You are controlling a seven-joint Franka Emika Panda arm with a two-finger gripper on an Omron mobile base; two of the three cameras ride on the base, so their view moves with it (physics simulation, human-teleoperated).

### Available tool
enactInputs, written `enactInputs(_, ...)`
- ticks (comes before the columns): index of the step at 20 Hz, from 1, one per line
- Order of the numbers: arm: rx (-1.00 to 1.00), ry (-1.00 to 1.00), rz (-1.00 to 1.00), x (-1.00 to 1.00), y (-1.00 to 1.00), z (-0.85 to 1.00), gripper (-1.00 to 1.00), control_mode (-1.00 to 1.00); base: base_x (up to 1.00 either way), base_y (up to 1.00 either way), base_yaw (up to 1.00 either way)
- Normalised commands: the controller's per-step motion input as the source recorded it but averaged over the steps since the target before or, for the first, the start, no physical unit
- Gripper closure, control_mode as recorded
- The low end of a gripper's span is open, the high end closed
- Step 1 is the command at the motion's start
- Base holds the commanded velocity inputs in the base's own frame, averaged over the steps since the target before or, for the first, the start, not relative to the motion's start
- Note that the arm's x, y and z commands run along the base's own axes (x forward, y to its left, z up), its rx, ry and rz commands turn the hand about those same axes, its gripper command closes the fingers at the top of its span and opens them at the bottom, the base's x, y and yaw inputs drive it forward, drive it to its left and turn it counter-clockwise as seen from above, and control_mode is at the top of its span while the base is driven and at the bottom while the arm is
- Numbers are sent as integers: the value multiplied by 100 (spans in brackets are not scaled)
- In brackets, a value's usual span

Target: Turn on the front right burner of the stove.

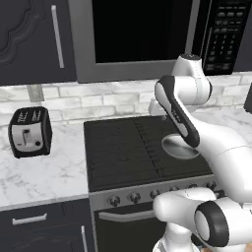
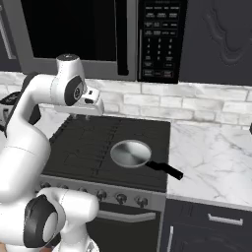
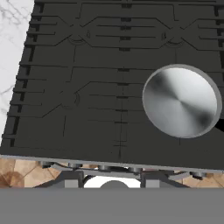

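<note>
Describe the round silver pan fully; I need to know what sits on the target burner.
The pan is a shallow round pan of brushed silver metal, empty, with a short black handle pointing toward the marble counter. It sits flat and upright on the front right burner of the stove. Nothing but the grate touches it.

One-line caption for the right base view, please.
Robot arm poised above the stove, a round silver pan resting on the front right burner, knobs lining the steel front strip below.
</note>
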Motion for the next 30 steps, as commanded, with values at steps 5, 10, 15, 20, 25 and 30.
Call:
enactInputs(5, 0, 0, 0, 0, 0, 0, -100, 100, -14, 0, 2)
enactInputs(10, 0, 0, 0, 0, 0, 0, -100, 100, -43, 11, 1)
enactInputs(15, 0, 0, 0, 0, 0, 0, -100, 100, -32, 27, 0)
enactInputs(20, 0, 0, 0, 0, 0, 0, -100, 100, -1, 62, 0)
enactInputs(25, 0, 0, 0, 0, 0, 0, -100, 100, 0, 60, -2)
enactInputs(30, 0, 0, 0, 0, 0, 0, -100, 100, 0, 11, -1)
